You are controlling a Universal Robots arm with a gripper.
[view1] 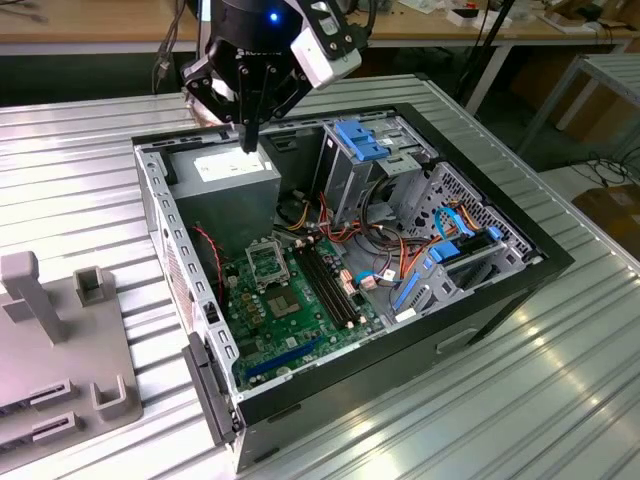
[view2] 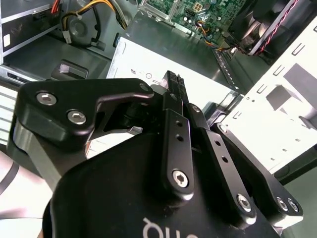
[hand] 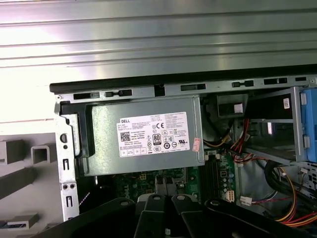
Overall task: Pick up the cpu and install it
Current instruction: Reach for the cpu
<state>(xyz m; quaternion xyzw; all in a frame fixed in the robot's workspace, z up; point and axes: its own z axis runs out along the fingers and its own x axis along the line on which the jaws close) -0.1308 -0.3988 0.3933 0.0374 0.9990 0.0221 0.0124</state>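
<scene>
The cpu cannot be picked out with any certainty; the metal-framed socket (view1: 265, 263) on the green motherboard (view1: 292, 312) shows a pale square at its centre, but whether that is the chip or bare socket cannot be told. The gripper (view1: 250, 143) hangs well apart from that socket, above the grey power supply (view1: 236, 192) at the far end of the open computer case (view1: 541, 257); in the second wrist view its fingers (view2: 172, 106) are drawn together over the supply's white label (view2: 143, 62), and whether anything thin is pinched between them cannot be told. The case lies on its side on a ribbed metal table (view1: 560, 400); a grey plastic fixture (view1: 62, 345) stands on the table at the exterior view's left.
</scene>
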